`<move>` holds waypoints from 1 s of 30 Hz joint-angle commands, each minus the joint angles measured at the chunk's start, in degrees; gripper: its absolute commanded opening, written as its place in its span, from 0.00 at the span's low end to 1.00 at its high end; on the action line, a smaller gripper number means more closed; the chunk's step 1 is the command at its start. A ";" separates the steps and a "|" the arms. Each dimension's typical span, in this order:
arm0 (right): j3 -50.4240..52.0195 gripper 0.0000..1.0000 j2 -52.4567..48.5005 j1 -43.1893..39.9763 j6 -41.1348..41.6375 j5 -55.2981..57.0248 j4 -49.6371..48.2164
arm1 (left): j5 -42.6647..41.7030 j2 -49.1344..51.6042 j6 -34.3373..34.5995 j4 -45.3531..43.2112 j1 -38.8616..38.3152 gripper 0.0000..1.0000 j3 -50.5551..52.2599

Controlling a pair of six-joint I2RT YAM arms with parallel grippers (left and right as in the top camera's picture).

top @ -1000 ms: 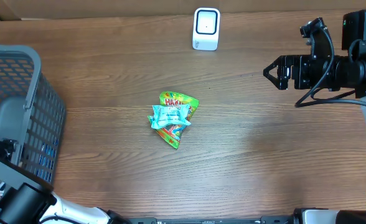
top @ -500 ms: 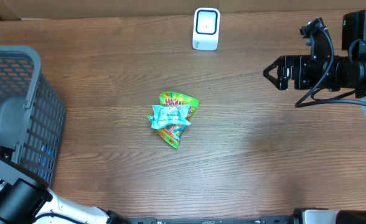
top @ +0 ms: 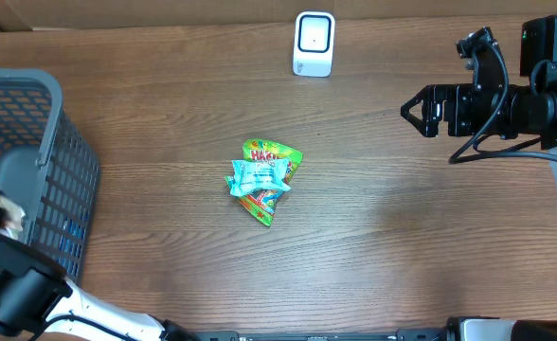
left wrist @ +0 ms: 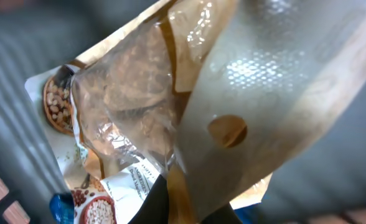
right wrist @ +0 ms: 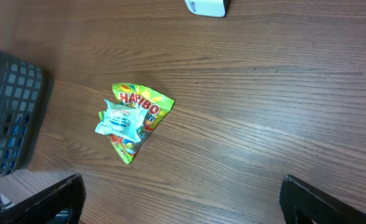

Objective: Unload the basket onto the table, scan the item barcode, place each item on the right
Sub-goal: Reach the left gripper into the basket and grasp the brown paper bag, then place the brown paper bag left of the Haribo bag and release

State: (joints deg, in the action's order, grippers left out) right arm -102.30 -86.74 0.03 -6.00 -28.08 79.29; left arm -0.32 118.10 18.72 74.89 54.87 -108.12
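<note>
While the left gripper (left wrist: 183, 209) hangs over the gray mesh basket (top: 34, 123) at the table's left edge, we see its fingers pressed together on a clear-and-tan snack pouch (left wrist: 142, 106), pinching the flat sealed end nr the round hang hole (left wrist: 227, 130). Pouch fills most of the left wrist view. It's tilted, w/ nuts or similar visible through the clear film and a nut pic on the printed part. Under it in the basket is another printed pack (left wrist: 99, 208) plus sth blue, too blurry to ID. Overhead shows only a beige bit of the pouch by the left arm, at the basket's near corner.

Right gripper (top: 406, 111) is at the table's right side, off the surface, fingers spread wide, nothing btwn them, tips pointing toward table center.

White barcode scanner (top: 314, 43) stands at the far edge, center, well apart from pouch and both grippers.

Mid-table on the wood top (top: 402, 237) lies a green Haribo bag (top: 277, 156) w/ a crumpled teal packet (top: 258, 176) on top of it, touching. No gripper is near either one.
</note>
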 commanded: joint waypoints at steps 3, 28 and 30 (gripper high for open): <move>0.02 1.00 0.46 0.00 -0.26 0.13 -0.35 | -4.74 -0.92 -3.50 7.69 -4.90 0.04 -18.03; 0.02 1.00 0.46 0.00 -0.24 0.13 -0.48 | -3.74 -13.11 -8.72 21.90 -57.07 0.04 -38.10; 0.02 1.00 0.46 0.00 -0.24 0.13 -0.44 | -2.71 -13.00 -7.52 21.75 -60.74 0.04 -32.83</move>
State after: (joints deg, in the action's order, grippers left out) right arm -102.30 -86.74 0.05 -6.02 -28.05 79.05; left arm -4.45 103.50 11.03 96.66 -1.28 -147.00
